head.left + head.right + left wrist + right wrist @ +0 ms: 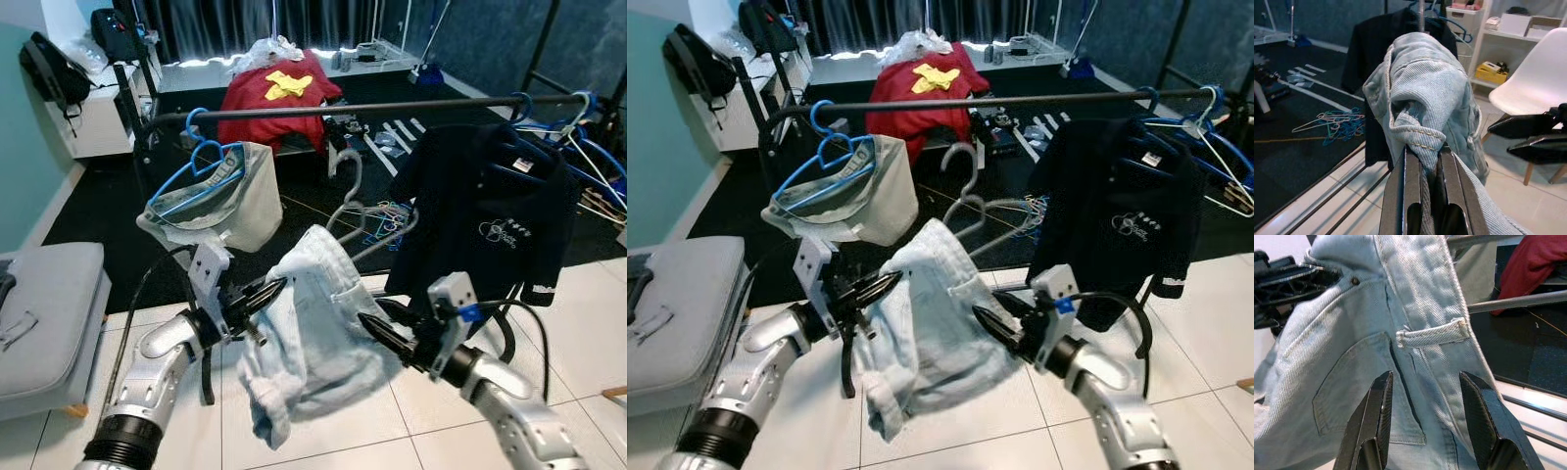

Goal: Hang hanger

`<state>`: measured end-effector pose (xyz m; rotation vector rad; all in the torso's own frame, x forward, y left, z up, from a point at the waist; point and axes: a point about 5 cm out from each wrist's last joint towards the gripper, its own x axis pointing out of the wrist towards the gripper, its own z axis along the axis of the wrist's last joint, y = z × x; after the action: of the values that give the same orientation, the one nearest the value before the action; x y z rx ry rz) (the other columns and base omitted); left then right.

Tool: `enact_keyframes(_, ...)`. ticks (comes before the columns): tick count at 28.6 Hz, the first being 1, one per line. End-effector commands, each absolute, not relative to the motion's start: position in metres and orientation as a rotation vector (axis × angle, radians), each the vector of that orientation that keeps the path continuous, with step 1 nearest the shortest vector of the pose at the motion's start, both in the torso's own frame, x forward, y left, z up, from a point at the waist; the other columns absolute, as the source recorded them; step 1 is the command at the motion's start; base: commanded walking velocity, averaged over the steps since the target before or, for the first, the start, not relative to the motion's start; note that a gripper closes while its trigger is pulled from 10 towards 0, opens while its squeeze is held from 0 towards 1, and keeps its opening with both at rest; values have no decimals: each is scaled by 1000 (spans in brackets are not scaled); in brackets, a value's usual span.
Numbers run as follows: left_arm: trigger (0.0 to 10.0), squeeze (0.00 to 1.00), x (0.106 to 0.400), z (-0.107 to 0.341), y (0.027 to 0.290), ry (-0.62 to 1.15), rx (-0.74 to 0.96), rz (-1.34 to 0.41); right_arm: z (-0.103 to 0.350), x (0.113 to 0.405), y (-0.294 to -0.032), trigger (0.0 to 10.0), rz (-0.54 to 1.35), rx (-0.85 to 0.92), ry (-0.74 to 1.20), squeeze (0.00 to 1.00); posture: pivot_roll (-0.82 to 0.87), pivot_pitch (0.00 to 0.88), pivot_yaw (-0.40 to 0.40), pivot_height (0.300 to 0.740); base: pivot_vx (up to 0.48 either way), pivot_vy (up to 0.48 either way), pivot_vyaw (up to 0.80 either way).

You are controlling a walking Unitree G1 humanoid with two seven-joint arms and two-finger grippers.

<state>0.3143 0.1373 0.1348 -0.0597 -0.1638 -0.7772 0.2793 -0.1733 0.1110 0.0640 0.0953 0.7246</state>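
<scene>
Left eye view: the pale blue denim garment in front of a grey hanger [312, 323] is held up at 6 o'clock, below the dark metal rail [372, 106]. It looks soft, floppy and moderately heavy, so the stiff hook [351, 162] is the safer hold.

Left wrist view: the left tool [1429, 161] is pinching a denim fold.

Right wrist view: the right tool [1425, 418] is spread against the stitched pocket.

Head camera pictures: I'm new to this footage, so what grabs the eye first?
A crumpled pair of pale blue denim jeans held up between both arms, the left gripper clamped on a fold, the right gripper open against the waistband. Behind runs a black metal clothes rail carrying a dark navy shirt and a grey garment on a blue hanger.
</scene>
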Motion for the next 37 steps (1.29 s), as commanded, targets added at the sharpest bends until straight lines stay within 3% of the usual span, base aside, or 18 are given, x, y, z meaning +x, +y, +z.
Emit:
enact_keyframes(1, 0, 0, 315, 140, 138, -191, -74, -761, 111, 281, -171, 10000, 726, 42, 89, 0, -20, 34, 28, 740, 0, 0, 0)
enact_keyframes(8, 0, 0, 325, 131, 132, -98, -27, -634, 99, 293, -174, 10000, 538, 2, 151, 0, -25, 40, 15, 740, 0, 0, 0)
enact_keyframes(14, 0, 0, 341, 134, 156, -36, -16, -358, 103, 306, -172, 10000, 408, -76, 114, 0, -46, 57, 6, 740, 0, 0, 0)
enact_keyframes(15, 9294, 0, 343, 133, 160, 0, -34, -297, 103, 307, -171, 10000, 394, -85, 103, 0, -55, 64, 7, 740, 0, 0, 0)
enact_keyframes(16, 10000, 0, 344, 133, 164, 26, -55, -260, 104, 307, -170, 10000, 385, -80, 91, 0, -65, 65, 3, 740, 0, 0, 0)
enact_keyframes(30, 10000, 0, 344, 136, 169, 38, 6, -266, 104, 308, -164, 10000, 365, -114, 24, 0, -94, 69, 29, 740, 0, 0, 0)
enact_keyframes(32, 10000, 0, 345, 139, 155, 38, 59, -277, 111, 306, -180, 10000, 333, -134, 12, 0, -130, 133, 39, 740, 0, 0, 0)
enact_keyframes(37, 10000, 0, 346, 145, 150, -6, 60, -325, 117, 303, -189, 10000, 359, -171, -3, 0, -135, 135, 25, 740, 0, 0, 0)
